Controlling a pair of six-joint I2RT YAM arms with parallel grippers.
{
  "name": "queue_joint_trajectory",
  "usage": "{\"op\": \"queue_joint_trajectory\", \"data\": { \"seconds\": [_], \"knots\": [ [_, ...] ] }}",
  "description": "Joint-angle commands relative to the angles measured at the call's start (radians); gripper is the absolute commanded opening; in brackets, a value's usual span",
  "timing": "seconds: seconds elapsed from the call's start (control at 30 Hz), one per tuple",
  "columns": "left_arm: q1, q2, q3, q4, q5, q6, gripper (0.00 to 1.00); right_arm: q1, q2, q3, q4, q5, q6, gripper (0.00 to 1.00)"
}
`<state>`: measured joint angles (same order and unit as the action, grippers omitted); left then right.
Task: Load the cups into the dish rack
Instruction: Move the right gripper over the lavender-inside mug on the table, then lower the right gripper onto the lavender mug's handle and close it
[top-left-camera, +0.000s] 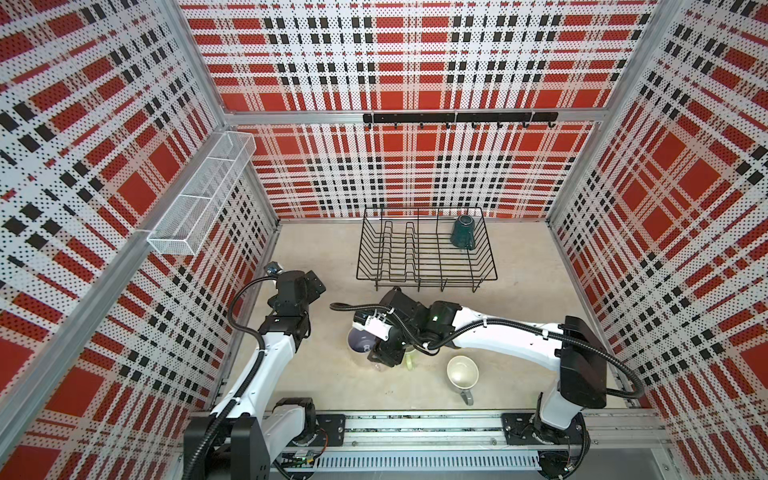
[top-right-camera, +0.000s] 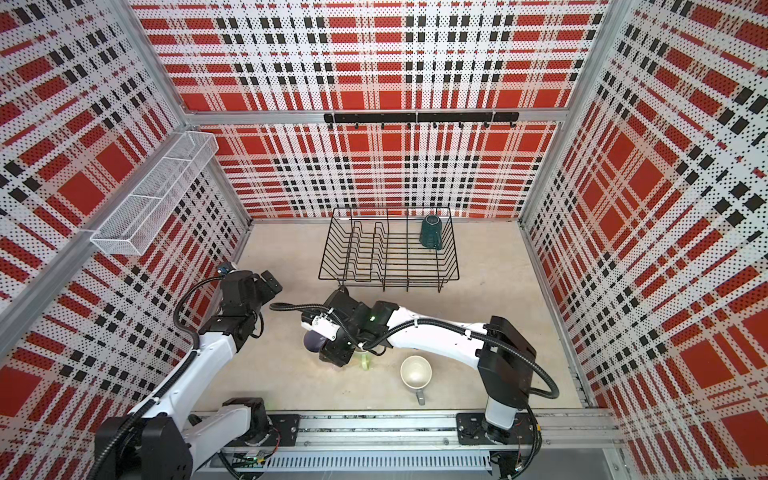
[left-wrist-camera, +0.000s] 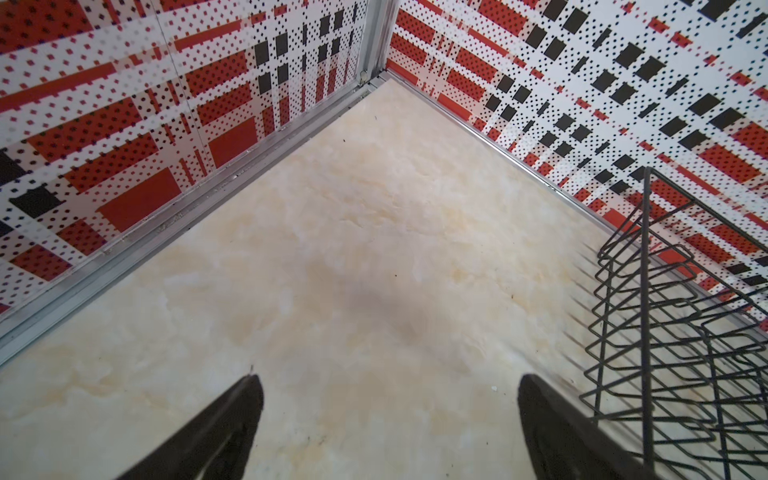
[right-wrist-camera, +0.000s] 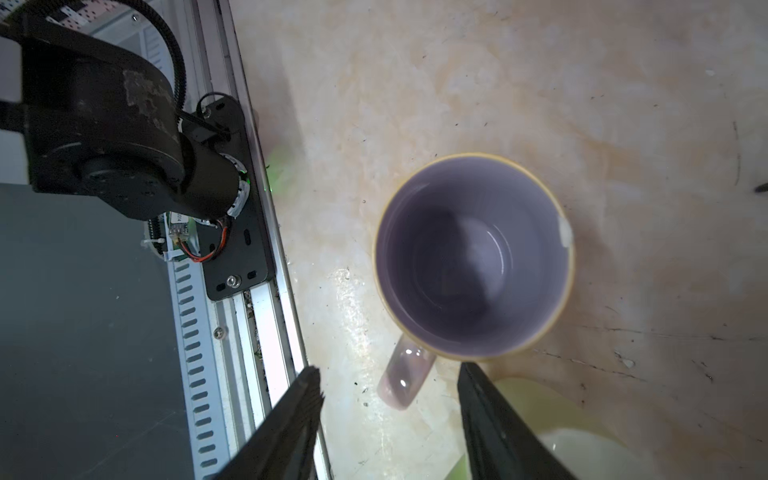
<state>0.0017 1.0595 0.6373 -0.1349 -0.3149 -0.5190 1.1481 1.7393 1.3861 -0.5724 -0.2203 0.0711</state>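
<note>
Free: bare tabletop (left-wrist-camera: 353, 249) left of dish rack (top-left-camera: 419, 257) | Blocked: teal mug (top-left-camera: 464, 232) in rack's rear right corner; pale pink mug (right-wrist-camera: 473, 257) just beside light green mug (right-wrist-camera: 573, 436)

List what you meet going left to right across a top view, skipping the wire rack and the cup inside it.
white mesh basket → left hand → pale pink mug → light green mug → grey mug
</note>
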Motion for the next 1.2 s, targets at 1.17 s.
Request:
{"op": "queue_joint_trajectory", "data": {
  "seconds": [1.17],
  "knots": [
    [0.117, -0.144, -0.003, -0.077, -0.004, 0.014, 0.98, 0.036, 0.177, 0.021, 0.067, 0.278, 0.093, 0.20]
  ]
}}
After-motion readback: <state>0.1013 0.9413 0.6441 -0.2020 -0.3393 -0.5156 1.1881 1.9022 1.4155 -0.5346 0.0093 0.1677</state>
